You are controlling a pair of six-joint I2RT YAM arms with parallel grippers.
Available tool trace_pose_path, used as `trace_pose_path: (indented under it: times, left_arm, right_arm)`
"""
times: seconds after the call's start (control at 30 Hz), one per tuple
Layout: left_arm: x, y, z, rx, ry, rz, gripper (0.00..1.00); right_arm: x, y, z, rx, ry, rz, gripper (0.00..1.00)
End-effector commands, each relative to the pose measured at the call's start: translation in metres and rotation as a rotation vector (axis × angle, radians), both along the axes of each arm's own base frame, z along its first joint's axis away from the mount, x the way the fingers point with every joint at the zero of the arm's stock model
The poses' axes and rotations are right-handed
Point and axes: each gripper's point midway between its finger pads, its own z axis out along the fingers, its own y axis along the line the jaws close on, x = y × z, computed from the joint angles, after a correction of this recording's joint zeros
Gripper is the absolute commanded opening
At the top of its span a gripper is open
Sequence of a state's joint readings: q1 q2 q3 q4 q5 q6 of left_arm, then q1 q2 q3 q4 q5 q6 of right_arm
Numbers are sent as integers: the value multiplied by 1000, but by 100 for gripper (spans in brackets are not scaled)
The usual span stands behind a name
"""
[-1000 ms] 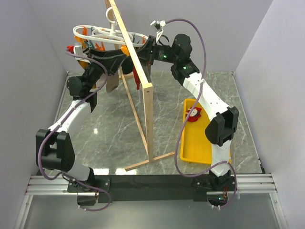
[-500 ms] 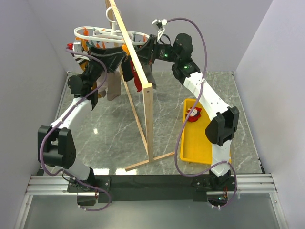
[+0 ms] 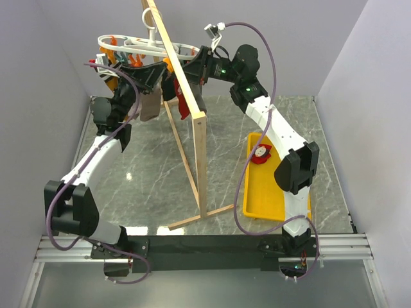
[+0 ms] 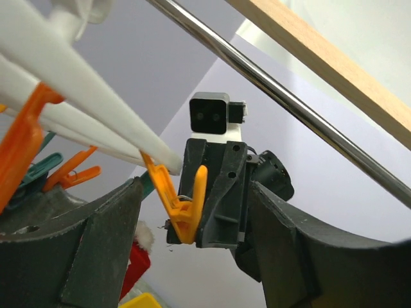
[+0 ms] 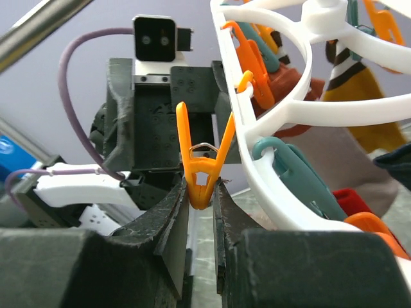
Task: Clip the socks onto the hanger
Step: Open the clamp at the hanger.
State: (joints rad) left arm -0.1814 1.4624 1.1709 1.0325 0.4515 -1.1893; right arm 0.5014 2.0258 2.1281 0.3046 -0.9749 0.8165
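- Up at the far left, a mustard sock [image 3: 110, 82] hangs from the hanger [image 3: 138, 43], with orange and teal clips crowded along its white rings.
- Just right of that, a grey sock [image 3: 149, 106] dangles below the rings.
- Left gripper [image 4: 196, 186] is raised to the hanger with its jaws spread wide and nothing between the pads. Its wrist view looks straight between the two fingers at an orange clip [image 4: 180, 208] hanging off a white bar.
- That orange clip is the centre of it all. It hangs with its two handles splayed upward in a V, and its pinching end points down.
- Right gripper [image 5: 200, 196] comes in from the other side, facing the left one. Its jaws are narrow and pinch the clip's lower tip.
- One red sock [image 3: 182, 101] hangs under the hanger's right end, just beside the slanting beam of the wooden rack [image 3: 200, 154]. What holds it up is hidden from the top view. The right wrist view catches only a red patch below the ring, next to a teal clip [image 5: 295, 183].
- The rack runs down the middle of the table, its feet near the arm bases.
- Over on the right, the second red sock [image 3: 260, 154] lies crumpled at the far end of a yellow tray [image 3: 276, 199], well apart from the hanger.
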Motion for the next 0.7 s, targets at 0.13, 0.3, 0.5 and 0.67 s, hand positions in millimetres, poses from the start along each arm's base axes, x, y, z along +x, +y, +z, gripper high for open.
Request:
trace_pose_path:
  times: [0.13, 0.3, 0.5, 0.67]
  left_arm:
    - [5, 4, 2, 28, 130, 124, 73]
    - [-2, 3, 7, 14, 78, 104, 74]
    - [-6, -4, 20, -6, 15, 43, 73]
    - [-5, -5, 28, -20, -3, 37, 73]
  right_arm:
    - [-27, -5, 45, 71, -8, 74, 0]
    - [-26, -5, 40, 65, 45, 80, 0]
    - [-26, -4, 37, 67, 46, 91, 0]
    - [-25, -3, 36, 63, 44, 83, 0]
